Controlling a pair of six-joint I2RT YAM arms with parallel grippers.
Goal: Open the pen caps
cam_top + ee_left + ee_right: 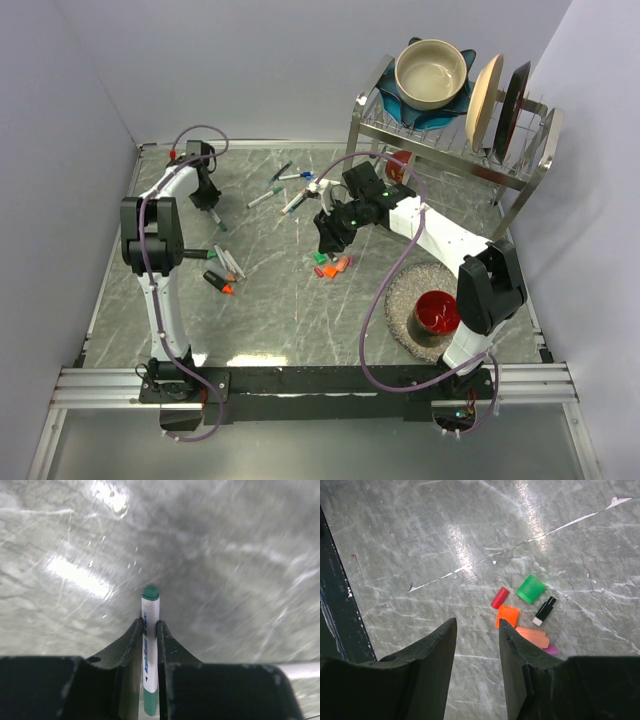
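- A marker [150,607] sits between the jaws of the left gripper [148,624], its end jutting ahead.
- Loose pen caps [530,588] lie on the surface [420,540], ahead-right of the right gripper [477,623].

Top cam sits high behind my bases and looks down & fwd over the whole table [280,330], far off, dish rack [455,150] incl. L wrist cam looks along my left jaws, v. close to the table, marker [150,645] between them. R wrist cam looks down past my right jaws, close. Its pen caps [507,616] also show mid-table in the top view [331,266].
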